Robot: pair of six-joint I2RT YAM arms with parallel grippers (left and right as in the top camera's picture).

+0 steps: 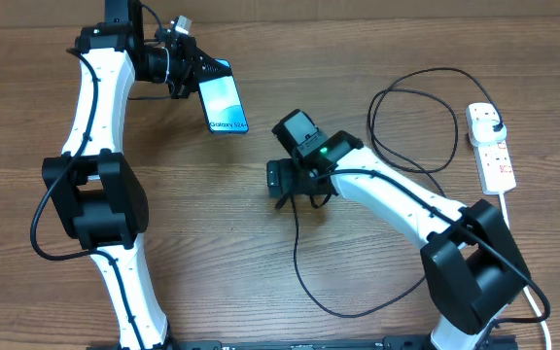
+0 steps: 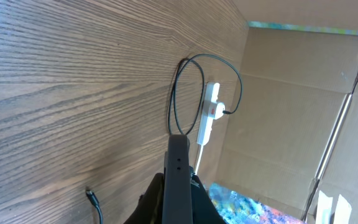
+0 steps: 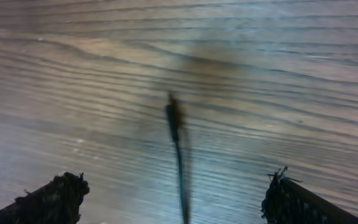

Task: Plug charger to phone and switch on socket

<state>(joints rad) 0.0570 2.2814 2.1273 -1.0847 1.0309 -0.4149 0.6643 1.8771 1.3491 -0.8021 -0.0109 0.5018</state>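
Hovering low over the table point(image 1: 202, 253), the right gripper point(image 3: 174, 179) spreads its fingers wide on both sides of the connector tip point(image 3: 174, 118) of the charger point(image 1: 295, 243), I think to pinch it. Further off, the white plug point(image 1: 495, 123) sits in the socket point(image 1: 499, 165). Farthest, the left gripper point(image 1: 200, 83) clamps the phone point(image 1: 224, 99) by one end, probably to offer its port.

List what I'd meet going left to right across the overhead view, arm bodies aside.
phone, held in the left gripper → right gripper, open over the cable's tip → big loop of the charger → socket at the far right.
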